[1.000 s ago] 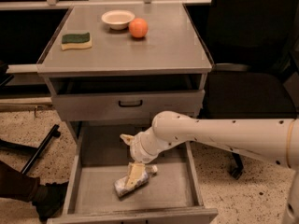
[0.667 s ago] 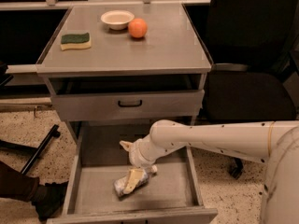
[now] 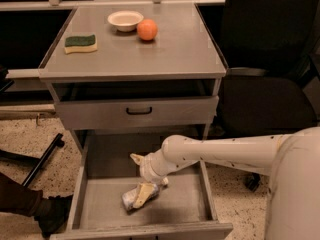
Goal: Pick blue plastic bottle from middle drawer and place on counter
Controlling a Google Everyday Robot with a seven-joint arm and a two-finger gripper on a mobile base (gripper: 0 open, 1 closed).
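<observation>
The blue plastic bottle (image 3: 128,199) lies on its side on the floor of the open middle drawer (image 3: 187,201), left of centre. My gripper (image 3: 135,180) reaches down into the drawer from the right on a white arm. It is open: one cream finger (image 3: 135,158) points back-left, and the other finger (image 3: 144,194) lies across the bottle's right part. The bottle is not lifted. The counter (image 3: 170,54) is the grey top of the cabinet above.
On the counter sit a green-and-yellow sponge (image 3: 80,43), a white bowl (image 3: 125,20) and an orange fruit (image 3: 147,29). The upper drawer front with its black handle (image 3: 139,111) is closed. A black chair (image 3: 270,84) stands at the right. A dark shoe (image 3: 50,213) is at the lower left.
My gripper has sunk a little lower and nearer the drawer's front, closer over the bottle. The bottle has stayed where it lay.
</observation>
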